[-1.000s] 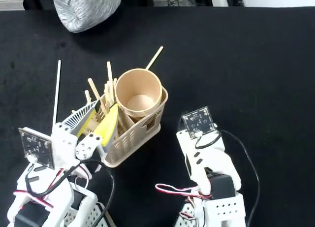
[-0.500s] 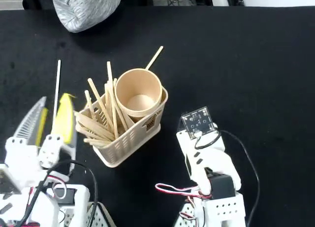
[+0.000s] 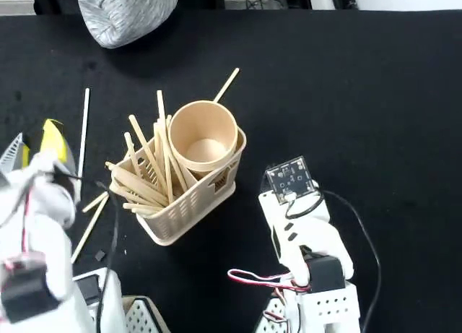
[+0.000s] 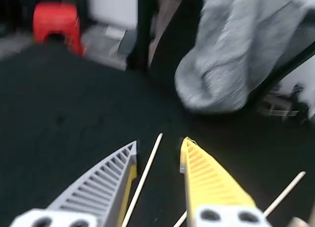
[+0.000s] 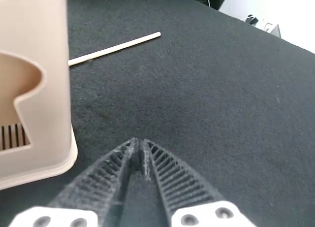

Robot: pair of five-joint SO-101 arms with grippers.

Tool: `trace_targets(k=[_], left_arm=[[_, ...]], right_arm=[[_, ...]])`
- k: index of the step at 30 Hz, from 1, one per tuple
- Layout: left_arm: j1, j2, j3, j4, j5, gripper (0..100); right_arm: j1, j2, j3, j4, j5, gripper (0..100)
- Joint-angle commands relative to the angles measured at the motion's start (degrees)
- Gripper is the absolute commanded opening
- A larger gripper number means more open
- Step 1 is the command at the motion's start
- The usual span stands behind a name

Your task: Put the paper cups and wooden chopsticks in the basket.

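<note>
Basket (image 3: 189,206): is sitting on the black table (image 3: 361,94), holding a paper cup (image 3: 203,136) and a bundle of wooden chopsticks (image 3: 148,170).
Loose sticks: a long stick (image 3: 84,131) is lying left of the basket, two short sticks (image 3: 90,228) are lying beside its near left corner, and a slanted stick (image 3: 226,85) is lying behind it.
Left gripper (image 4: 159,141): is hovering high with its fingers spread, well clear of the long stick.
Right gripper (image 5: 137,149): is sitting just beside the basket, fingers pressed together on nothing.
</note>
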Motion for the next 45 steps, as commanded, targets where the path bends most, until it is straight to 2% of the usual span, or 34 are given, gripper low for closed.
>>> trace_targets(k=[1, 7, 21, 27, 34, 45], left_arm=[[-2.86, 11.16, -4.97, 0.18, 0.53, 15], [-4.44, 24.18, -4.79, 0.09, -0.18, 15], [-4.44, 57.76, -13.32, -0.35, -10.9, 16], [-1.1, 74.81, -23.69, 0.09, -15.38, 16], [-0.13, 93.8, -40.04, 0.35, -16.18, 16], [-0.4, 117.71, -65.98, 15.91, -21.98, 14]], right_arm=[[0.79, -5.23, -1.36, -0.88, 0.26, 1.2], [0.79, -5.23, -1.27, -0.79, 0.26, 1.2], [0.79, -5.23, -1.1, -0.97, 0.44, 1.2], [0.79, -5.23, -1.1, -0.97, 0.44, 1.2], [0.79, -5.23, -1.19, -0.88, 0.44, 1.2], [0.79, -5.23, -1.36, -0.79, 0.44, 1.2]])
